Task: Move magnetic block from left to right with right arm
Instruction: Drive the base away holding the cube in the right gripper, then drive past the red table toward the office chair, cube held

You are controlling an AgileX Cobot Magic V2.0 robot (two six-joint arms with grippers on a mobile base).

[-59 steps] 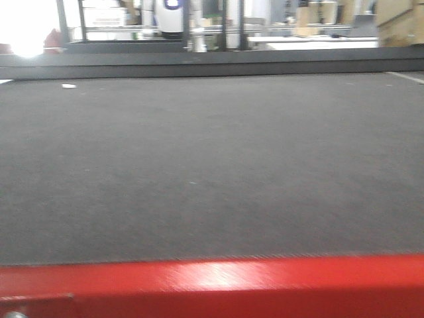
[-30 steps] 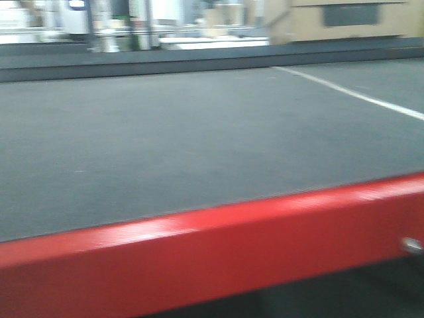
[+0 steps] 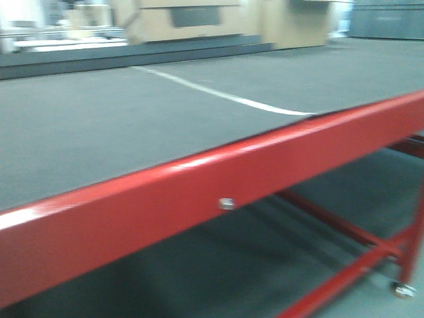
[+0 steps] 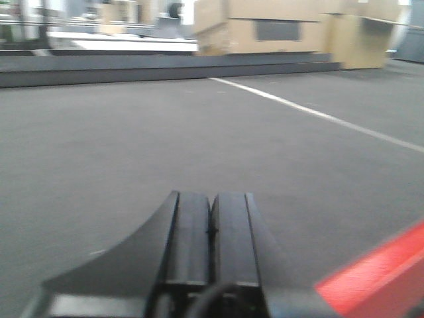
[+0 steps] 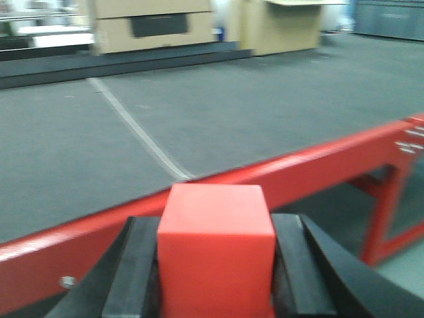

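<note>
The pickup looks done: the right gripper [image 5: 216,228] grasps the magnetic block [image 5: 216,252] at six o'clock in its wrist view, the bench [image 5: 132,218] lying beyond, so carrying and placing on the right remain, while the left gripper [image 4: 211,218] is clenched empty.

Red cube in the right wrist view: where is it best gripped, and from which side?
The small matte red cube is best pinched on its two flat, parallel side faces, approached square-on from the wrist camera's side, as the right gripper does: a black finger lies flat against each side.
</note>
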